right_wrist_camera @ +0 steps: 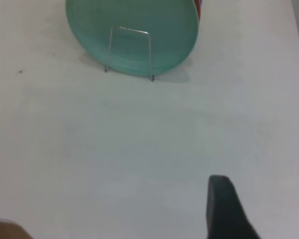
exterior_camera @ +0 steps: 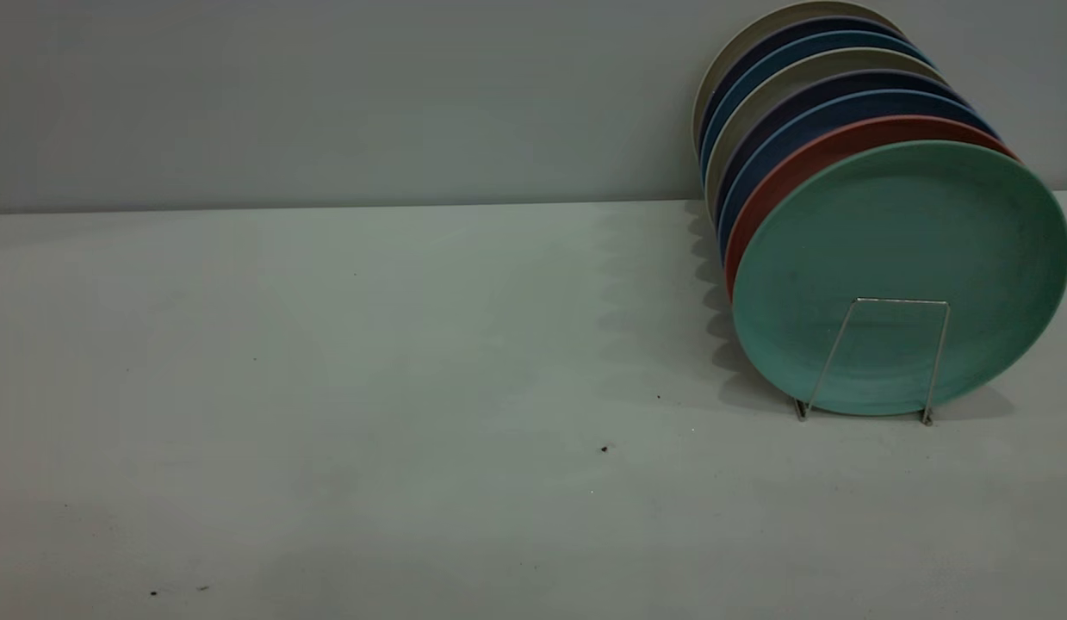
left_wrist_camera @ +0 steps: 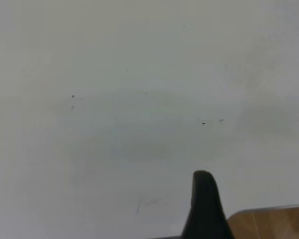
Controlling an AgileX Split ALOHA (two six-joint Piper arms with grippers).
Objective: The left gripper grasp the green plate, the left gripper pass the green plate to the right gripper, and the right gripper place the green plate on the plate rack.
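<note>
The green plate (exterior_camera: 899, 232) stands upright at the front of a row of plates on the plate rack (exterior_camera: 903, 300), behind the rack's front wire loop. No gripper touches it, and neither gripper shows in the exterior view. In the right wrist view the green plate (right_wrist_camera: 134, 10) and the rack's loop (right_wrist_camera: 132, 30) lie far ahead of my right gripper (right_wrist_camera: 264, 191), which is open and empty over bare table. My left gripper (left_wrist_camera: 254, 199) hangs over bare table. One black finger (left_wrist_camera: 204, 209) shows, with nothing beside it.
Behind the green plate stand a salmon-pink plate (exterior_camera: 791, 168), several blue-rimmed plates (exterior_camera: 761, 164) and pale ones (exterior_camera: 740, 60), all leaning the same way. The white table (exterior_camera: 369, 387) stretches left of the rack. A wooden floor (left_wrist_camera: 274, 224) shows past the table edge.
</note>
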